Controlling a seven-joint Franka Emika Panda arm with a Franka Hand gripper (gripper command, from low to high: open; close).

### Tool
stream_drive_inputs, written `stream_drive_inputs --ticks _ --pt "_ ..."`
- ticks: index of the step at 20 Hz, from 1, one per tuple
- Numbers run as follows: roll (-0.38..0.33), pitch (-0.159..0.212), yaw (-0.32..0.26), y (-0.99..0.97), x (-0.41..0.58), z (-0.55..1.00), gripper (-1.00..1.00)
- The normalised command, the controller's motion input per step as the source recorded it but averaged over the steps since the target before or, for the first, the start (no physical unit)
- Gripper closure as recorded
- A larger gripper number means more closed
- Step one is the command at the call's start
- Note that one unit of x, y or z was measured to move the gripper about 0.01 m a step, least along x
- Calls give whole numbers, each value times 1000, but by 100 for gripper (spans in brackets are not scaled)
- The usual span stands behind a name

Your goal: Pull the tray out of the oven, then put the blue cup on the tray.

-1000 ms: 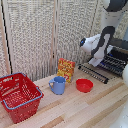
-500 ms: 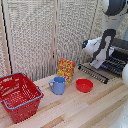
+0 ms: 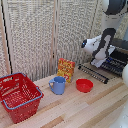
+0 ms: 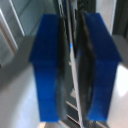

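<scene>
The black and silver oven (image 3: 120,50) stands at the exterior view's right, its ribbed door (image 3: 94,73) dropped open toward the table. My gripper (image 3: 100,62) reaches down at the oven's mouth, over the dark bars of the tray (image 3: 114,65). In the wrist view the two blue finger pads (image 4: 49,60) stand close together around a thin metal bar of the tray (image 4: 75,106), so the gripper (image 4: 73,70) is closing on it. The light-blue cup (image 3: 58,85) stands upright on the wooden table, well away from the gripper, handle toward the exterior view's left.
A red bowl (image 3: 84,85) sits between the cup and the oven door. A colourful snack box (image 3: 65,69) stands behind the cup. A red wire basket (image 3: 19,95) fills the exterior view's left. A slatted screen (image 3: 40,35) closes the back.
</scene>
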Motion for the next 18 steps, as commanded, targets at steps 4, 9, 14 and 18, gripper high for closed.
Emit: stream_drive_inputs --ticks 4,9,14,18 --pt "94 -11 -87 555 -1 35 100" --pt "173 -20 -16 770 0 382 100" --pt "159 -34 -53 722 65 411 100" --pt "0 0 -61 232 258 86 100"
